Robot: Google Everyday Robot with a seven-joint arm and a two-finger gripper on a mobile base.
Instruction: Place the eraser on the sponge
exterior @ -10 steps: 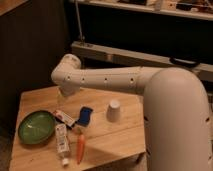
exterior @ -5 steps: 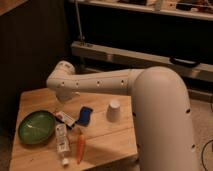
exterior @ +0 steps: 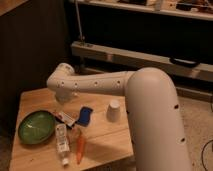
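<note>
One eraser (exterior: pixel 66 118) lies left of centre, just beside the sponge (exterior: pixel 85 115), its long axis running upper-left to lower-right. A white bottle and a carrot lie below, near the edge. The gripper (exterior: pixel 62 98) hangs just above, spread wide, empty.

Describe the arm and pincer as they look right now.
The arm is a thick, smooth white tube with rounded joints and rows of small dark dots along its shell. No cables show. It narrows to the pincer, small and pale under the wrist, over the light wooden table's back part.
</note>
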